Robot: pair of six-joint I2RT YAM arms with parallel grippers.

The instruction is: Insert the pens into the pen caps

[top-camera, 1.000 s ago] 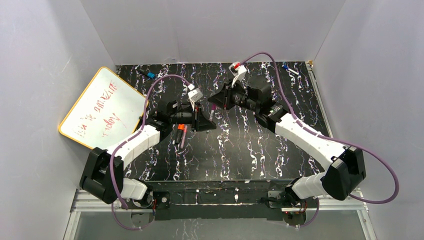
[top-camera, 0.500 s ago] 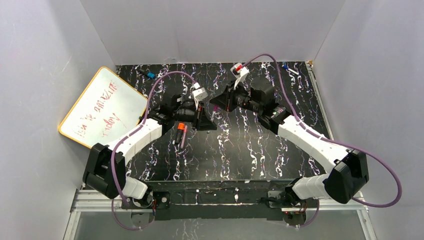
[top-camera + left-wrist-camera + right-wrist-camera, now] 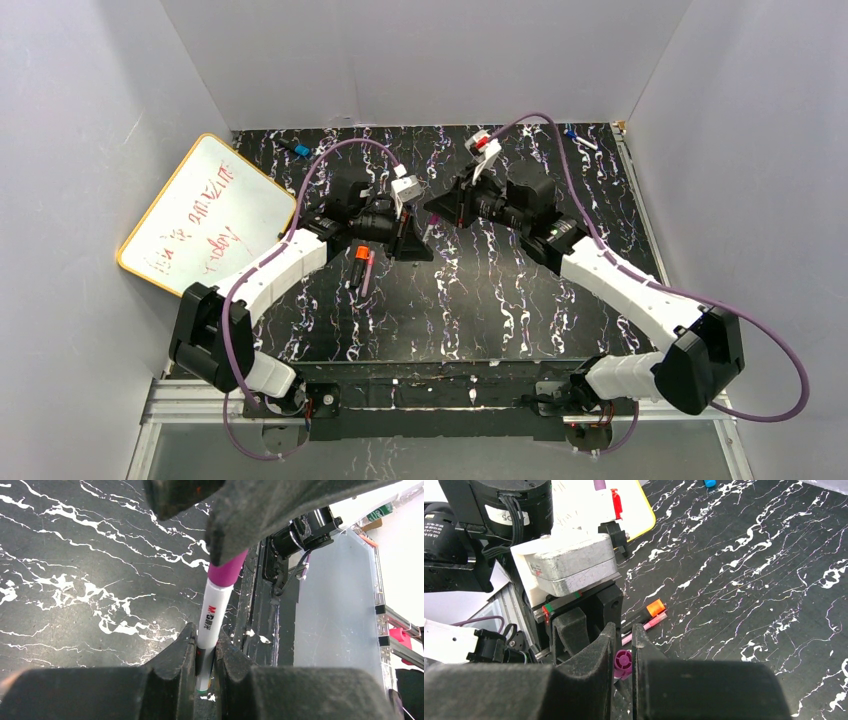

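My left gripper (image 3: 205,635) is shut on a pale grey pen (image 3: 212,617) and holds it above the table. The pen's far end sits in a magenta-purple cap (image 3: 227,572). My right gripper (image 3: 624,630) is shut on that cap (image 3: 622,662). In the top view the two grippers, left (image 3: 412,238) and right (image 3: 437,207), meet tip to tip over the middle of the table. A black pen with a red-orange end (image 3: 358,265) and a magenta pen (image 3: 368,272) lie side by side on the table below the left gripper; they also show in the right wrist view (image 3: 655,607).
A white board with a yellow rim (image 3: 200,215) leans at the left wall. A small blue item (image 3: 300,150) lies at the back left and a blue and white one (image 3: 580,138) at the back right. The black marbled table (image 3: 520,290) has grey walls on three sides.
The right gripper has shifted a little toward the front and right. The pen's end is still in the cap.
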